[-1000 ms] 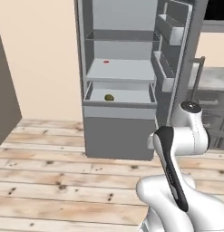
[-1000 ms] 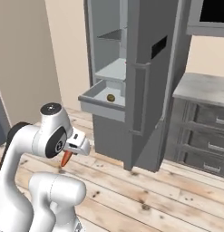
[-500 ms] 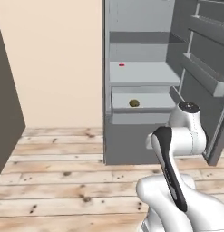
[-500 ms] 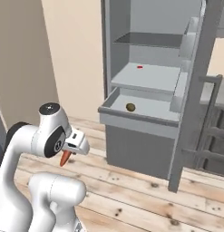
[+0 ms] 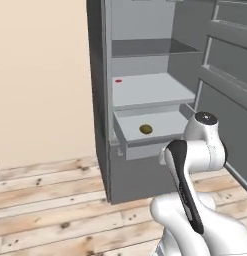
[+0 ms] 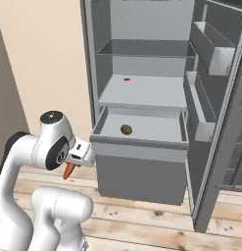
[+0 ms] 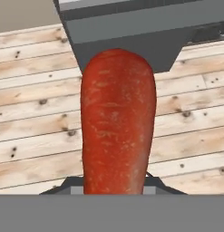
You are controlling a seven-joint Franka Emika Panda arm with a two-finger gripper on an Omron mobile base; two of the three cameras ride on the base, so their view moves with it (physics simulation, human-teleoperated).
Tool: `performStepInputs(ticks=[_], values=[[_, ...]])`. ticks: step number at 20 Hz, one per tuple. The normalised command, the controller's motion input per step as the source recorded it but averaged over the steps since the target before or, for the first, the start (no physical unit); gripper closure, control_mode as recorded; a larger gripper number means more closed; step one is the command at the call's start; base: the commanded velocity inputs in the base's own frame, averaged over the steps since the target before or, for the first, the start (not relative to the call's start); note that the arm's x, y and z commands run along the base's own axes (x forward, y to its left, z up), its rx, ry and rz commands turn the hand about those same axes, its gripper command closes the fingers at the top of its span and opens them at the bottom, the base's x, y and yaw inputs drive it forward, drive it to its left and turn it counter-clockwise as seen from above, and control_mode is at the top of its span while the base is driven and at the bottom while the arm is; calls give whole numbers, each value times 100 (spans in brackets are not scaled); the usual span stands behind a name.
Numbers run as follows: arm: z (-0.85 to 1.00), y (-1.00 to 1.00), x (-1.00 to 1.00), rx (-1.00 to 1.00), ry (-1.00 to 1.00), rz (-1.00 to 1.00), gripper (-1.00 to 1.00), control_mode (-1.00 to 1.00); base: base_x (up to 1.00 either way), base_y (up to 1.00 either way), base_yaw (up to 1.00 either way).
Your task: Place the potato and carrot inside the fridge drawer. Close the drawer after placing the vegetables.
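Note:
My gripper (image 6: 74, 162) is shut on the red-orange carrot (image 7: 118, 122), whose tapered tip (image 6: 68, 171) pointing down at the wooden floor. It hangs low, left of and in front of the fridge drawer (image 6: 139, 142), apart from it. The light-grey drawer (image 5: 145, 142) stands pulled out of the fridge (image 6: 93, 59). The olive-brown potato (image 6: 126, 129) lies on the drawer's floor, also seen from the other side as a small ball (image 5: 146, 129). In the hand view the carrot covers the middle, with mostly plank floor beyond it and the fridge's grey edge at the top.
The fridge door (image 6: 215, 112) stands open on the right, with bins (image 6: 210, 49) mounted on it. A small red mark (image 6: 126, 79) lies on the shelf above the drawer. A beige wall (image 5: 40, 75) runs to the left. Plank floor (image 5: 50, 210) spreads in front.
The whole picture has shifted: the base has moved, and the fridge is now nearer and seen more from the front. The carrot stays in the shut gripper; the potato stays in the drawer.

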Motion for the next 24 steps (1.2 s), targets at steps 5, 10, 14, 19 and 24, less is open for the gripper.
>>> performStepInputs(ticks=[5,10,14,19,24], values=[[0,0,0,0,0,0,100,100,79,21,-46],[0,0,0,0,0,0,100,100,50,83,-36],[0,0,0,0,0,0,100,100,40,43,-28],[0,0,19,0,1,-4,100,-100,46,0,-17],[0,-7,100,4,12,-15,100,-100,0,0,0]])
